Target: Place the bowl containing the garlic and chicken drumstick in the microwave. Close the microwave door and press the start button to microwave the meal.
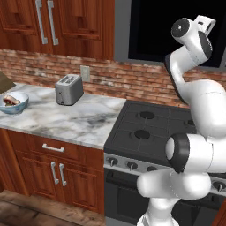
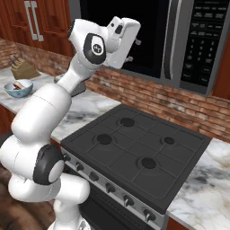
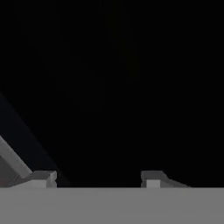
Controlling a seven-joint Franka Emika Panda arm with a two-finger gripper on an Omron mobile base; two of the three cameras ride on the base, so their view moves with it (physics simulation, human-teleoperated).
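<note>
Above the stove, the microwave hung closed, its door dark, with the gripper raised against the glass, jaws apart and holding nothing. Neither the tan bowl nor the drumstick could be made out. Left along the counter stood a toaster, a small blue bowl and a knife block.
</note>
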